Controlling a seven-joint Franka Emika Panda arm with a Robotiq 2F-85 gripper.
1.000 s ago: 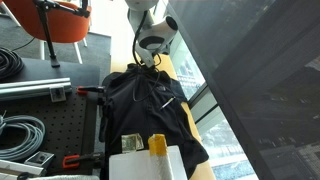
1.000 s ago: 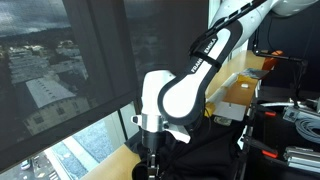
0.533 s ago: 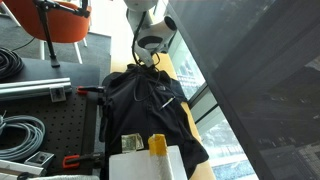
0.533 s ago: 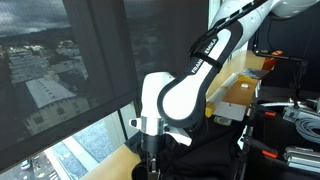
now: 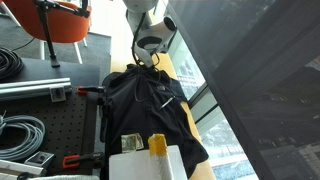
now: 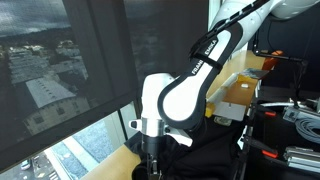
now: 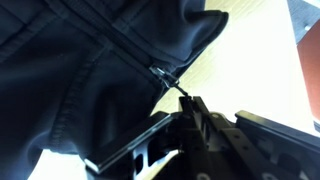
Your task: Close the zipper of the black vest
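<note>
Gripper (image 7: 189,101) fingers clenched on zipper (image 7: 160,72) pull tab nr collar of black vest (image 7: 70,95); vest lies rumpled on pale wooden surface (image 7: 255,50).

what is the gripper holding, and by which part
the gripper seems shut on the zipper, by the tip of its pull tab, near the vest collar

soft window daylight throughout; wrist view dim, blurred up close.

Pincer (image 7: 183,113) blurred, closed on pull tab
</note>
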